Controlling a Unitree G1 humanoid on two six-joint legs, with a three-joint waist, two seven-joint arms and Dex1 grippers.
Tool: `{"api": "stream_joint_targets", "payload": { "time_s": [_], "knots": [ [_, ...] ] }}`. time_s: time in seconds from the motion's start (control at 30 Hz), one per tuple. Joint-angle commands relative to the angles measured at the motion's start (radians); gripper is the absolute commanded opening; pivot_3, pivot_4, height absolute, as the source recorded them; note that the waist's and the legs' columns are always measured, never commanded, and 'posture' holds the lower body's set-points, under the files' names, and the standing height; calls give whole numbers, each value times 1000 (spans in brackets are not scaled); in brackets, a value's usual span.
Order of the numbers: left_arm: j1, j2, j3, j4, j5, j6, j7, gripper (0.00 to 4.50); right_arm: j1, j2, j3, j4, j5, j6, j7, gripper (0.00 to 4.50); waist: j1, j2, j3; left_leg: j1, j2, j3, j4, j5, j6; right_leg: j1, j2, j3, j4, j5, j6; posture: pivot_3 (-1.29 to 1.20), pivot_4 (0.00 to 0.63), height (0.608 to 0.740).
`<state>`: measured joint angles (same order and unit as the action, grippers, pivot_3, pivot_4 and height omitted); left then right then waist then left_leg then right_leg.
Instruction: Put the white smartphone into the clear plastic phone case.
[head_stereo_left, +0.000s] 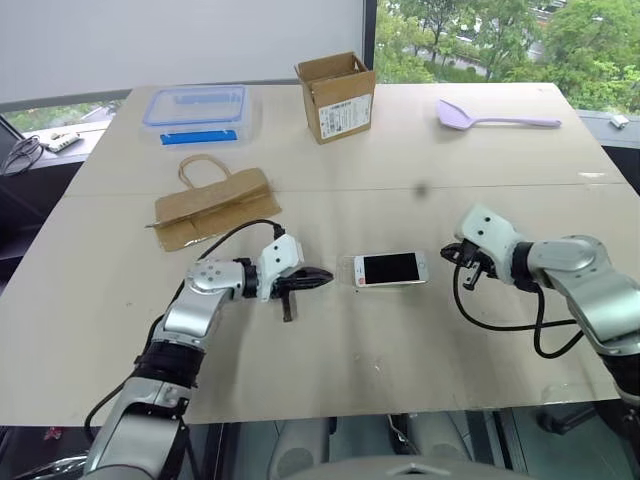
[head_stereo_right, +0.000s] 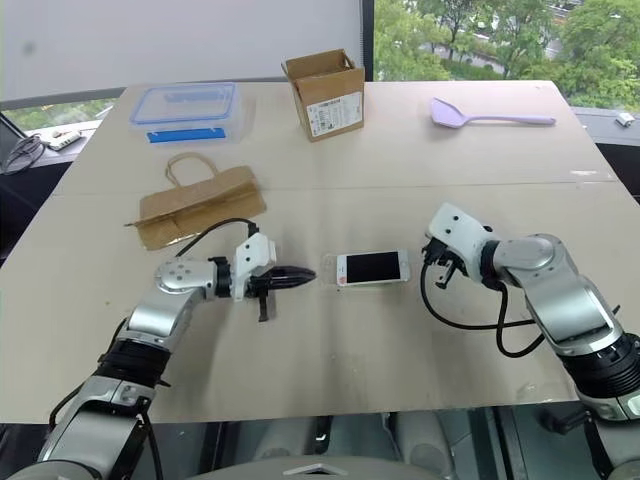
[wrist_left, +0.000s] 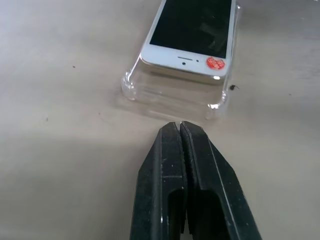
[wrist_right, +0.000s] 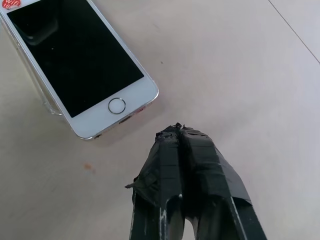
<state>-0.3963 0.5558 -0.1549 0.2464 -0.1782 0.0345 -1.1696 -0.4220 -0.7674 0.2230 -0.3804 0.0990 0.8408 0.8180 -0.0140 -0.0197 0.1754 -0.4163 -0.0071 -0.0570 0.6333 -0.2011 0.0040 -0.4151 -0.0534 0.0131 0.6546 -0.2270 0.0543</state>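
Just ahead of the left tool (wrist_left: 180, 125), tips pressed together and empty: clear case (wrist_left: 172, 97) with phone (wrist_left: 192, 35) lying partly seated inside. Near the right tool (wrist_right: 176, 131), likewise closed: the home-button end. Probably light, stiff, slippery; best pushed at short ends. Bare desk (head_stereo_left: 330, 350) all around.

A broad, pale beige table (head_stereo_left: 330, 350), made of two boards joined along a seam, is being lit by even daylight, its surface marked by a few small dark specks. Behind it, a white roller blind (head_stereo_left: 180, 40) is being kept drawn over the left part of a window, while green trees (head_stereo_left: 480, 35) are being seen through the uncovered glass on the right. A dark window ledge (head_stereo_left: 40, 140) is being glimpsed past the table's far left corner.
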Motion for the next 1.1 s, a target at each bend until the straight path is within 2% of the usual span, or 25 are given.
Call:
{"api": "stream_joint_targets", "payload": {
  "time_s": [0.03, 0.53, 1.1],
  "knots": [
    [-7, -7, -9, -15, 14, -6, 18, 75, -27, -8, 37, 0, -18, -45, 16, 0, 0, 0, 0, 0, 0, 0, 0, 0, 0, 0, 0, 0, 0, 0, 0, 0, 150, 740],
    [-13, -24, -13, 38, 27, -54, 14, 75, -73, 34, 121, -22, 3, -70, 82, 0, 3, 0, 0, 0, 0, -2, 1, 0, 0, 1, 0, -1, 0, 0, -1, 0, 150, 740],
    [-12, -39, -16, 83, 28, -106, -8, 75, -68, 137, 176, 12, 6, -103, 101, 0, -2, 0, 0, 3, 0, -2, 1, 0, 0, 2, 1, -1, 3, -1, -1, 0, 150, 740]
  ]
}}
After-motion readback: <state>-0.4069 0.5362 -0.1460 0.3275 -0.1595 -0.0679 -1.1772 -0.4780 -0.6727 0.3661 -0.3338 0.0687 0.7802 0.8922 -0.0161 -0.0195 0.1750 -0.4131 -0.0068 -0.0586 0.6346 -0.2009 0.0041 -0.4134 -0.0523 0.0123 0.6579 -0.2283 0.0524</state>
